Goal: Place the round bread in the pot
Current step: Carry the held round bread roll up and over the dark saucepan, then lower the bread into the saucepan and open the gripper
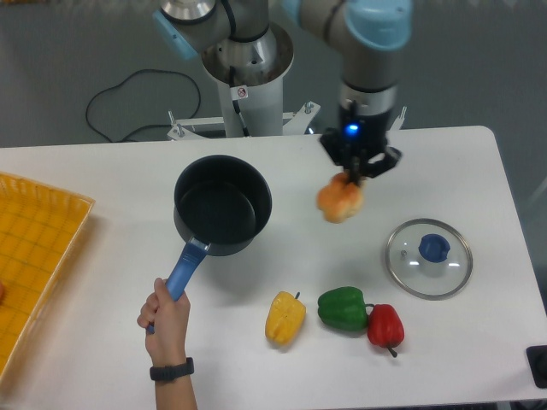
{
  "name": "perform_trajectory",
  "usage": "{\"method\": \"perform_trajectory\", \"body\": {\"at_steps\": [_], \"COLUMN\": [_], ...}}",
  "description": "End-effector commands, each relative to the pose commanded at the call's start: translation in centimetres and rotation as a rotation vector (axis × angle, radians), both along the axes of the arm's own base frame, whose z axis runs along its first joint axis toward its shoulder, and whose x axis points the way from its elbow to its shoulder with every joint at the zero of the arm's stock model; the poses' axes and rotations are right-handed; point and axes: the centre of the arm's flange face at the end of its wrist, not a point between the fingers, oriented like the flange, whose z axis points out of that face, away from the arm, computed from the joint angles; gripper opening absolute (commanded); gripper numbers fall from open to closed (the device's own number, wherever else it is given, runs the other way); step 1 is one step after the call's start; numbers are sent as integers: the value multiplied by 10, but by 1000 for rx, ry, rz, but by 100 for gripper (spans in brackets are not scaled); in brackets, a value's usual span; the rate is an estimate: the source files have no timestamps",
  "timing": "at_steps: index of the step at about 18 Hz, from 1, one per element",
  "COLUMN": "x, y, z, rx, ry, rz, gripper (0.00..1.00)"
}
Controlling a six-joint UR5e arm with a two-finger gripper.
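A: Pot (222, 205) sits left of centre, blue handle steadied by a hand (167, 319); round bread (340, 199) hangs in the air to its right.

B: Gripper (357, 175) is pinched shut on the bun's top. Judged light, soft, easily crushed; a gentle hold across its middle is advised.

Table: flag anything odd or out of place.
A human hand holds the pot by its blue handle while the pincer carries the bread. The glass lid lies off the pot.
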Motion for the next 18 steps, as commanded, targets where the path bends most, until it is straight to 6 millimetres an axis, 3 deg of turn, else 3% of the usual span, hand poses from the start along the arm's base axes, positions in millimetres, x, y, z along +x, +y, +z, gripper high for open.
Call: {"method": "perform_trajectory", "body": {"at_steps": [4,10,13,15,16,18], "x": [41,83,84,85,84,82], "y": [27,31,31,30,31,31], "z": [3,-15,-19,-21,-22,-24], "rx": [6,-32,-51,-53,-56,-71], "ry": [-4,-16,-12,-14,-16,-6], "rz": [-22,-66,-69,-69,-68,-65], "gripper": [0,7,50,67,85,99]}}
